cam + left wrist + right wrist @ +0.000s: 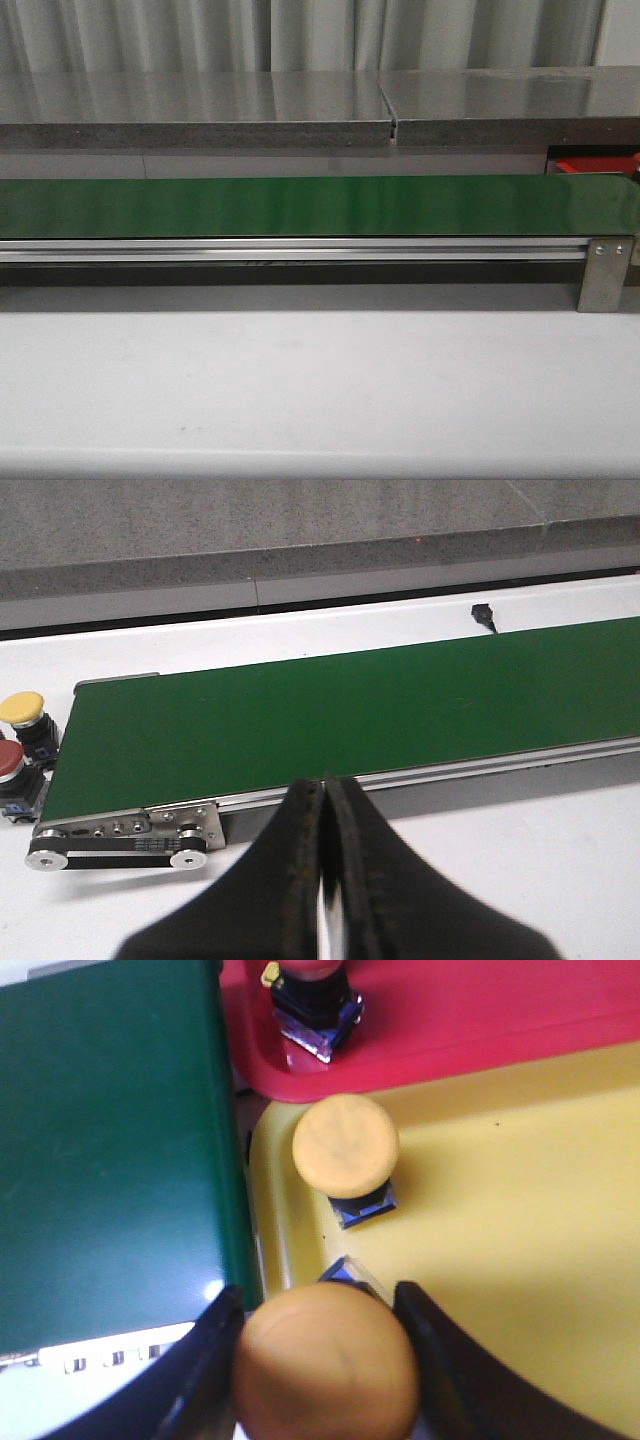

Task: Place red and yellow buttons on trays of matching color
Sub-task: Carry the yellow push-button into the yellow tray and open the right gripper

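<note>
Between the right gripper (325, 1360) fingers sits a yellow button (328, 1360), its cap filling the gap, both fingers close against its sides — held, as far as the right wrist view shows, though actual contact at the pads is hidden under the cap. Just beyond the fingertips is a second yellow button (346, 1150) standing upright on the yellow tray (500, 1220); further out, a red-capped button (312, 1005) on the red tray (450, 1020). Green conveyor belt (110, 1140) runs alongside the gripper, bordering the tray edge.

Left gripper (325, 810) is pressed closed on nothing, hovering off the belt's near edge; beyond the belt end are a yellow button (22, 710) and a red button (8, 760), waiting.

Risks: held button hangs near the tray's belt-side edge, so a release here may land it on the lip and tip it. Dropping forward could knock the button already standing there.
</note>
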### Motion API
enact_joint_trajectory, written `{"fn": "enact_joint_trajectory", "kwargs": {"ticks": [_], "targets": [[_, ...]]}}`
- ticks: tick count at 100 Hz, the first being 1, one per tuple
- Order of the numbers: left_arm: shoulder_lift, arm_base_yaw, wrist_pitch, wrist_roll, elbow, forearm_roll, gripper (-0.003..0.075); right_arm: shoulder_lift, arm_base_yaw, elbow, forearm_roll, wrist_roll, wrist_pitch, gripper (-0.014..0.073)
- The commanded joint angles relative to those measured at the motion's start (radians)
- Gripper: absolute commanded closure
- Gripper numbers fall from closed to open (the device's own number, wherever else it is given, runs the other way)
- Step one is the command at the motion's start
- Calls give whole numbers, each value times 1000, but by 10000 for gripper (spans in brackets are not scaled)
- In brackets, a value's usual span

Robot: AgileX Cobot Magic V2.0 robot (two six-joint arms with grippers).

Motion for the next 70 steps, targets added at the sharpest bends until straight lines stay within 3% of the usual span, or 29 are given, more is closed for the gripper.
{"fn": "enact_joint_trajectory", "kwargs": {"ticks": [1,47,54,70], "targets": [[6,-9,-75,-3,-27,-21,741,0,-8,-20,47,1,-70,422],[6,-9,-75,-3,-27,-21,741,147,-8,-20,75,0,-147,407],[6,-9,-75,-3,-27,-21,741,158,-8,-20,78,0,-146,341],[6,-9,-75,-3,-27,-21,741,161,-8,-22,87,0,-146,99]]}}
